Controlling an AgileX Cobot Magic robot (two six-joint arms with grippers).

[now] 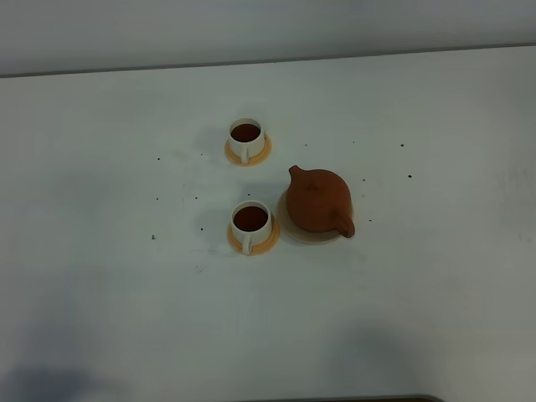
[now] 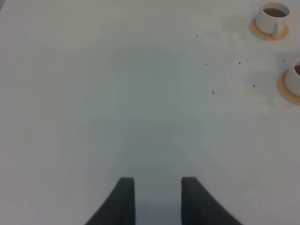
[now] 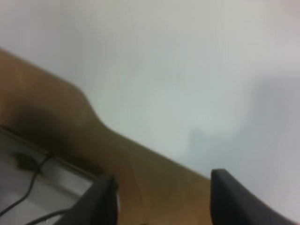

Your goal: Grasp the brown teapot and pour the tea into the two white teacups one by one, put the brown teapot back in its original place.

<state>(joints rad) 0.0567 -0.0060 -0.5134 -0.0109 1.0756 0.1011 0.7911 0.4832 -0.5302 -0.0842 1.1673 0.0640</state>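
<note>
The brown teapot [image 1: 316,199] sits upright on its beige coaster [image 1: 303,239], the original place, right of centre in the exterior high view. Left of it stand the two white teacups, one farther [image 1: 245,135] and one nearer [image 1: 250,220], each on an orange saucer and holding dark tea. Neither arm shows in that view. In the left wrist view my left gripper [image 2: 158,199] is open over bare table, with both cups [image 2: 273,16] [image 2: 294,78] far off. My right gripper [image 3: 161,197] is open and holds nothing, over the table's edge.
A brown wooden table edge [image 3: 56,122] runs under the right gripper, with cables [image 3: 28,187] below it. Small dark specks [image 1: 153,237] dot the white tabletop. The table's far edge [image 1: 268,63] meets a grey wall.
</note>
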